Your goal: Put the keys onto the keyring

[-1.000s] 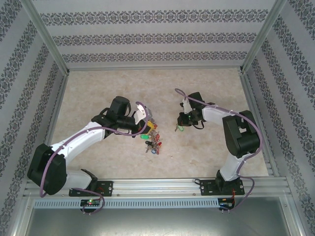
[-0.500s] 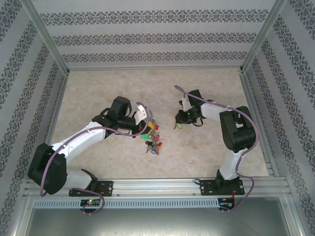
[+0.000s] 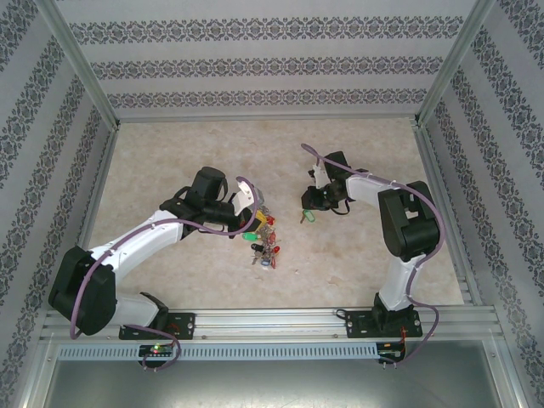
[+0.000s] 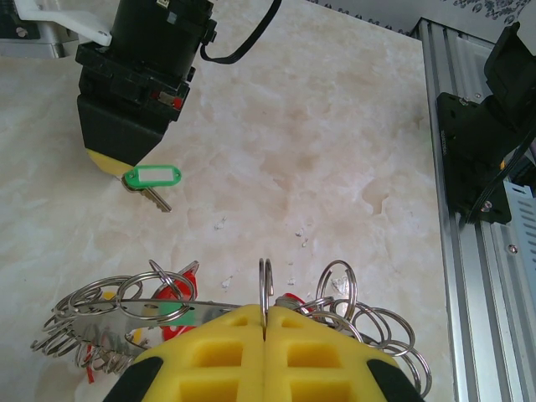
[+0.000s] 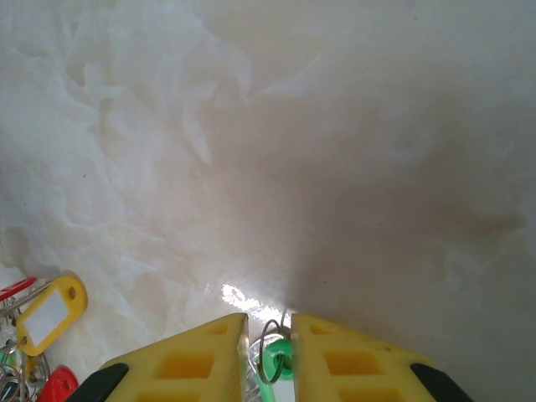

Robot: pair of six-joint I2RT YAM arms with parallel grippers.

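Just left of centre, the left gripper (image 3: 255,219) meets the keyring (image 3: 265,242). Right of centre, a green-tagged key (image 3: 307,217) lies just below the right gripper (image 3: 311,204).

Keyring (image 4: 265,289): big grey ring, upright and edge-on, pinched in the left gripper (image 4: 265,328). Small rings and red-, yellow- and green-tagged keys bunch around it. Green-tag key (image 4: 151,177): silver, white label, flat on the table (image 4: 335,151), apart from the ring, tag between the right gripper's (image 5: 268,335) slightly parted fingers.
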